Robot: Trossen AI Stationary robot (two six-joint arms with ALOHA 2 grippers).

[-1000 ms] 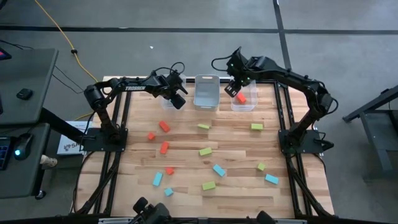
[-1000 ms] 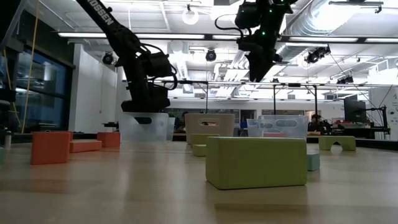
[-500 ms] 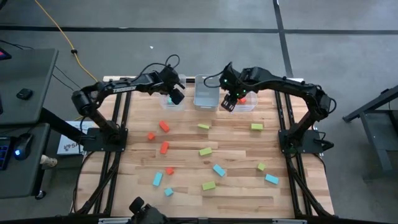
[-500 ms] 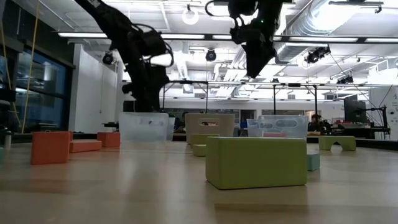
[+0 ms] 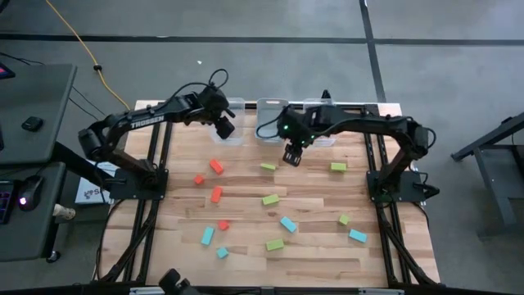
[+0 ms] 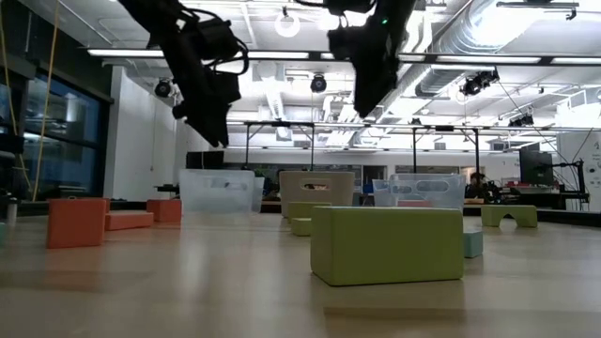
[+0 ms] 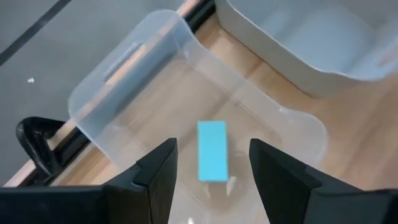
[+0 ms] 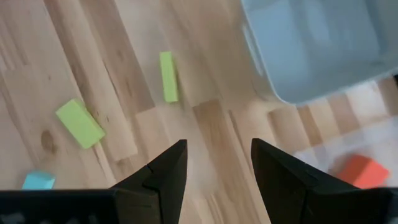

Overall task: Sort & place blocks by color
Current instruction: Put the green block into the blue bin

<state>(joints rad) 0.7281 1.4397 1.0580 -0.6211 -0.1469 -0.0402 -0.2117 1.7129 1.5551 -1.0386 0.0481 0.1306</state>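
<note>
1. Left bin (image 7: 124, 62), far left: one light blue block (image 7: 212, 151) lies inside, under the open, empty left gripper (image 7: 211, 168).
2. Middle bin (image 8: 311, 43): empty.
3. Right bin (image 8: 348, 146): holds a red-orange block (image 8: 359, 170).
4. Right gripper (image 8: 214, 165), fingers apart and empty, hovers near the middle bin.
5. Remaining blocks (image 5: 270, 199) lie scattered on the table (image 5: 311, 184).

Robotics lab: exposed ceiling ducts (image 6: 488, 38), workbenches (image 6: 526, 199).

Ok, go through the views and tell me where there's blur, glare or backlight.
Low view: ceiling lights backlight both arms into silhouettes; the big green block up front looks soft. Right wrist view: blurred, smearing the green blocks and the orange block. Left wrist view: soft overall, blue block still readable. High view: evenly lit.
</note>
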